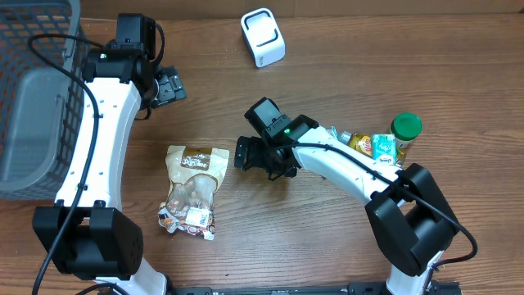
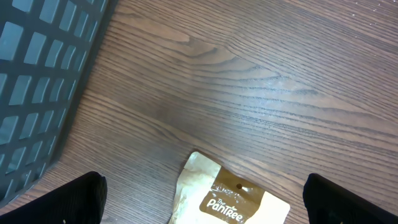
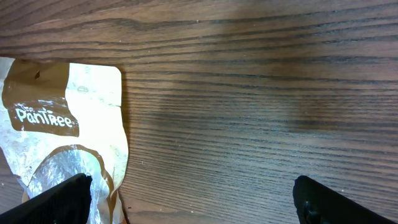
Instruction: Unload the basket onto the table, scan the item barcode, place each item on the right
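The item is a cream and brown snack bag (image 1: 195,187) lying flat on the wooden table, with a white label near its lower end. Its top edge shows in the left wrist view (image 2: 233,198) and its right side in the right wrist view (image 3: 68,124). The white barcode scanner (image 1: 263,37) stands at the back of the table. My left gripper (image 1: 169,86) hangs open above the table behind the bag, nothing between its fingers (image 2: 74,202). My right gripper (image 1: 262,157) is open just right of the bag, its left finger (image 3: 59,202) over the bag's edge.
A grey mesh basket (image 1: 37,90) fills the far left and shows in the left wrist view (image 2: 37,81). At the right lie a green-lidded jar (image 1: 404,128) and a few small packets (image 1: 372,146), beside my right arm.
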